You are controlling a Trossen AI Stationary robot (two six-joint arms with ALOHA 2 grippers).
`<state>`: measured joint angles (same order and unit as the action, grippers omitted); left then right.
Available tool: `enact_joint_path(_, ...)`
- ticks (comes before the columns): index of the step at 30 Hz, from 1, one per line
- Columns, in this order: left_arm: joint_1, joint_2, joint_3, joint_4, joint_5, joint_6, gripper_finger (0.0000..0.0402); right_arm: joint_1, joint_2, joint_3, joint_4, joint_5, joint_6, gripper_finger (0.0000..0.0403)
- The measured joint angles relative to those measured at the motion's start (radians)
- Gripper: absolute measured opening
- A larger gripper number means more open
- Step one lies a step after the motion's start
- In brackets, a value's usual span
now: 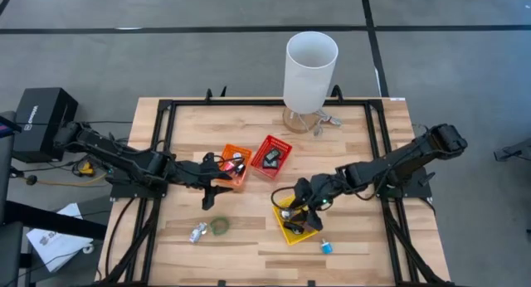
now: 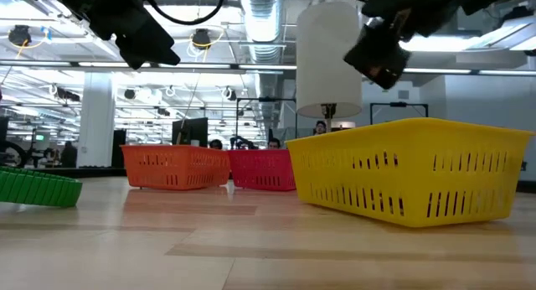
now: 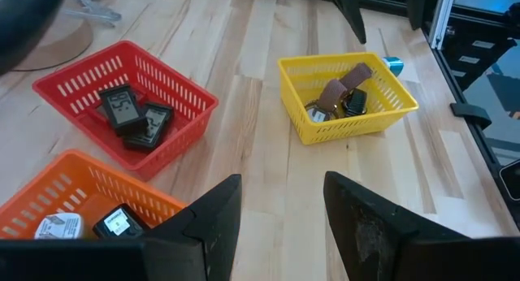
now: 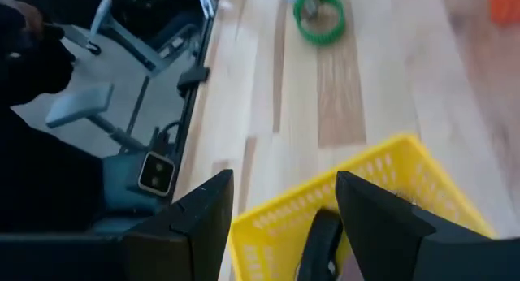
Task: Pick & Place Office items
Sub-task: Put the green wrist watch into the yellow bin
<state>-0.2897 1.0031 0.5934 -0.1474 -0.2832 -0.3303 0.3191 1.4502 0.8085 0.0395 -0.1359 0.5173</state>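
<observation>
Yellow basket (image 3: 349, 110) holding brown strip (image 3: 337, 90), red basket (image 3: 122, 94) two black blocks (image 3: 122, 106), both grippers (left (image 3: 280, 208), right (image 4: 284, 204)) apart.

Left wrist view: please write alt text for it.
The open left gripper hovers above a wooden table holding three mesh baskets: yellow with a brown strip, red with two black blocks, orange nearest.

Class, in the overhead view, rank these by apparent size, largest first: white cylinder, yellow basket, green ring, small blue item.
1. White cylinder
2. Yellow basket, partly hidden under the right gripper
3. Green ring
4. Small blue item
</observation>
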Motion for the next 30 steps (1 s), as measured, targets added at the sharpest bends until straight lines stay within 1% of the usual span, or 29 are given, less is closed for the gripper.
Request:
enact_joint_path(2,-0.001,0.000,0.000,0.001,0.000,-0.005,0.0170,0.010,0.000,0.000,-0.028,0.002,0.015,0.0209)
enact_joint_path(5,-0.022,0.000,0.000,0.012,-0.001,-0.052,0.0170,0.023,0.000,0.000,-0.053,0.003,0.015,0.0209)
enact_joint_path(7,-0.056,0.008,0.000,0.030,0.001,-0.068,0.0170,0.027,0.000,0.000,-0.055,0.004,0.015,0.0209)
enact_joint_path(11,-0.152,0.031,0.000,0.062,0.040,-0.044,0.0170,0.028,0.000,0.000,-0.055,0.005,0.015,0.0209)
enact_joint_path(15,-0.257,0.104,0.000,0.090,0.044,-0.057,0.0170,0.022,0.000,0.000,-0.054,0.006,0.007,0.0209)
enact_joint_path(18,-0.306,0.192,0.000,0.126,0.045,-0.120,0.0170,0.010,0.000,0.000,-0.053,0.006,0.006,0.0209)
enact_joint_path(22,-0.328,0.284,0.000,0.145,0.048,-0.211,0.0170,-0.009,0.001,0.000,-0.045,0.006,0.007,0.0209)
enact_joint_path(25,-0.333,0.325,0.007,0.135,0.082,-0.239,0.0170,-0.023,0.001,0.000,-0.025,0.006,0.007,0.0209)
enact_joint_path(27,-0.332,0.346,0.037,0.115,0.119,-0.251,0.0170,-0.030,0.001,0.000,-0.008,0.006,0.007,0.0209)
enact_joint_path(30,-0.325,0.371,0.112,0.024,0.165,-0.255,0.0170,-0.035,0.001,0.000,0.031,0.006,0.007,0.0209)
